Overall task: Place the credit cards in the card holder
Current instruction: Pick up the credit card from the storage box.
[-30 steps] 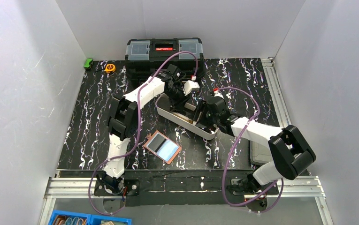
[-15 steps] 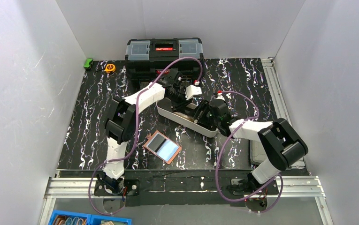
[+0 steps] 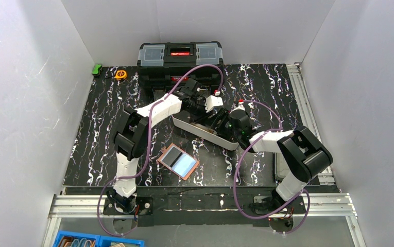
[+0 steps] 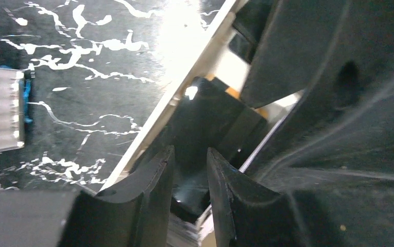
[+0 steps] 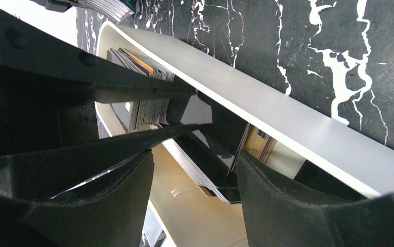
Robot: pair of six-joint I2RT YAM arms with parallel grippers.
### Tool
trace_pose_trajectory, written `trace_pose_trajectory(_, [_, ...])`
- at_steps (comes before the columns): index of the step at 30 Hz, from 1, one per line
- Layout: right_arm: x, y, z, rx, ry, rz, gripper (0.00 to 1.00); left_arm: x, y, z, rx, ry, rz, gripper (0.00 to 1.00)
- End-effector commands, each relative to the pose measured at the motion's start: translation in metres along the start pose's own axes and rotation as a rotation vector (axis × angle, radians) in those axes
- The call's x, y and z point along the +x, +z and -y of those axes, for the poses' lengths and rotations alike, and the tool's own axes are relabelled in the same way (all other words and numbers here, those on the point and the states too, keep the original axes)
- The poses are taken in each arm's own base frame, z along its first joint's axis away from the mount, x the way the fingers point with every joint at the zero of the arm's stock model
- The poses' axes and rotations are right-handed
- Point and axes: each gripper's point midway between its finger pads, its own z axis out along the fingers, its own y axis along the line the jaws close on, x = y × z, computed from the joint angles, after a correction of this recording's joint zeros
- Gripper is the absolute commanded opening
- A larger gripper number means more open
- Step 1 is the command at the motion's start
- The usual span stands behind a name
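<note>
The card holder [image 3: 178,161] lies open on the table in front of the tray, tan-pink at its edges and dark inside. The credit cards are in the long white tray [image 3: 184,125]. In the right wrist view a stack of cards [image 5: 146,110] stands on edge between the left gripper's black fingers. More loose cards [image 5: 220,170], dark and orange-faced, lean on the tray wall [image 5: 267,98]. My left gripper [image 3: 203,114] [image 4: 190,150] is down in the tray with its jaws narrow on the stack. My right gripper [image 3: 220,123] [image 5: 194,154] is open in the tray, astride the loose cards.
A black toolbox [image 3: 179,56] stands at the back behind the tray. An orange tape measure [image 3: 121,74] and a green object [image 3: 97,69] lie at the back left. A blue bin [image 3: 81,241] sits below the table's near edge. The two grippers are nearly touching.
My left gripper has reached further right along the tray. My right gripper has stayed in nearly the same place in the tray, with its elbow folding in. The card holder has not moved.
</note>
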Motion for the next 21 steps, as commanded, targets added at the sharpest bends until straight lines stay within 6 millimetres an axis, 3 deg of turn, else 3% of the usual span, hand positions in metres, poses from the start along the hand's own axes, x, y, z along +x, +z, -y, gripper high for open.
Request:
trace_pose_trajectory(1, [0.0,-0.005,0.008,0.011,0.035,0.016,0.67,-0.006,-0.008,0.039,0.136,-0.101,0.004,0.29])
trace_pose_trajectory(8, [0.003,-0.017,0.028,0.092,0.034,0.033,0.66,-0.012,-0.025,0.057,0.188,-0.158,0.016,0.28])
trace_pose_trajectory(15, [-0.001,-0.009,0.029,0.177,-0.026,0.036,0.65,-0.043,-0.065,0.024,0.115,-0.169,0.075,0.28])
trace_pose_trajectory(21, [0.0,0.004,0.018,0.211,-0.072,0.031,0.64,-0.032,-0.097,-0.002,0.033,-0.192,0.055,0.28])
